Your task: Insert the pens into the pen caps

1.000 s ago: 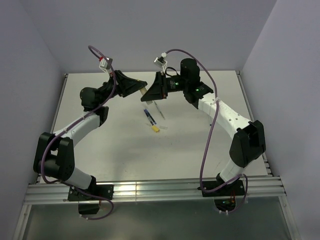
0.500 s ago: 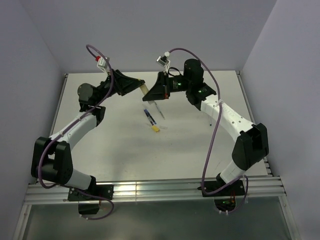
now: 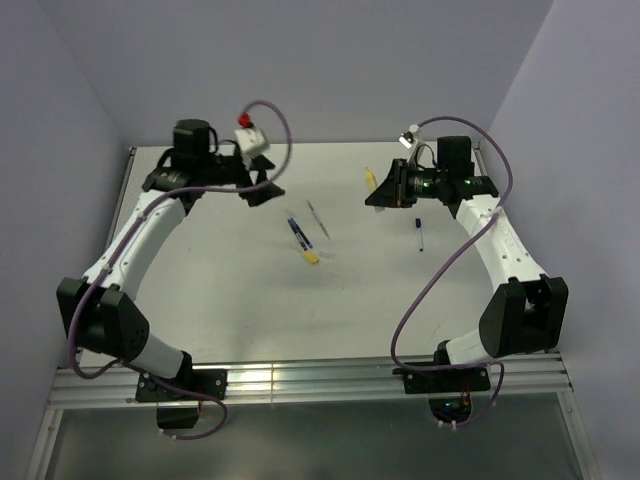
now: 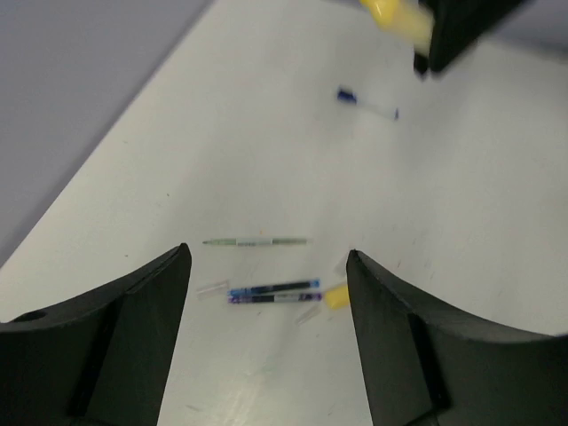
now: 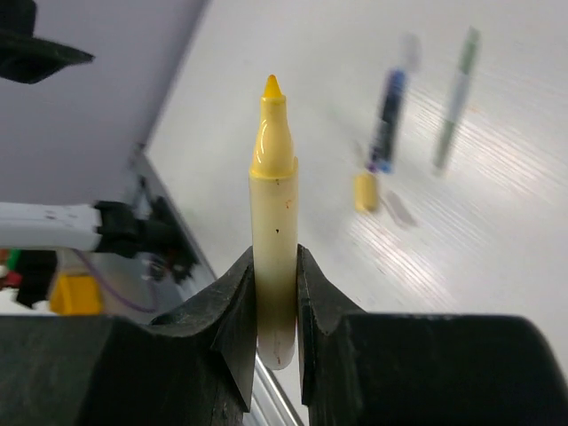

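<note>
Held pen: the pale pen with a yellow felt tip (image 5: 273, 222) is clamped low on its barrel in your right gripper (image 5: 275, 266), with the bare tip pointing out past the fingers.
Right gripper: pressed together on that barrel, touching nothing else, and lifted clear of the white table (image 3: 230, 300).
Target cap: the short bright yellow cap (image 3: 312, 257) lies flat on the table between the 2 arms, closer to the bases than either gripper.
Cap axis: roughly in line with the dark blue pen (image 3: 296, 232) and just off that pen's near end. You cannot tell which end is the mouth.
Left gripper (image 4: 266, 256): its 2 fingers are spread wide and hold nothing, and the cap shows below and ahead of them.
Nearer arm: neither is clearly nearer. The empty left gripper looks free to fetch the cap.
</note>
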Controlling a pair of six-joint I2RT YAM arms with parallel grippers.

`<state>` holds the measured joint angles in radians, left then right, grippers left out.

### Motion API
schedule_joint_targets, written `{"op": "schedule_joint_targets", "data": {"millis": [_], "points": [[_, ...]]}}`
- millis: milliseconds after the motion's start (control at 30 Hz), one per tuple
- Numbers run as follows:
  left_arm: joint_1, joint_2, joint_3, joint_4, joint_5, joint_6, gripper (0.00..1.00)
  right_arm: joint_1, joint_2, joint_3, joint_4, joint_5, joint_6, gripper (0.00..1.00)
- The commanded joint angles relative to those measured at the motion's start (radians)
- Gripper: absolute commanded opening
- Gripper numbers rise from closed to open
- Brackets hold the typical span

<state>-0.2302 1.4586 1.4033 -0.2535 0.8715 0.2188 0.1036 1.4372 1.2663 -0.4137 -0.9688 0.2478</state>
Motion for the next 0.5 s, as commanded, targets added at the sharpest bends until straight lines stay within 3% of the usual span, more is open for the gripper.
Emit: {"op": "schedule_joint_targets", "data": {"millis": [0, 33, 133, 467], "points": [[-0.134, 0.142, 0.074, -0.556, -0.057, 0.744, 0.75, -0.041, 0.005, 0.076, -0.337, 0.120, -0.304, 0.00], [-0.161, 0.178, 0.092, -0.693, -0.075, 0.921, 0.74, -0.057, 0.009, 0.076, -0.365, 0.152, -0.347, 0.00], [-0.227, 0.305, 0.141, -0.779, -0.111, 1.080, 0.72, -0.074, -0.001, 0.056, -0.421, 0.203, -0.396, 0.00], [-0.360, 0.491, 0.120, -0.695, -0.247, 1.268, 0.70, -0.094, 0.000, 0.001, -0.485, 0.231, -0.444, 0.00]]}}
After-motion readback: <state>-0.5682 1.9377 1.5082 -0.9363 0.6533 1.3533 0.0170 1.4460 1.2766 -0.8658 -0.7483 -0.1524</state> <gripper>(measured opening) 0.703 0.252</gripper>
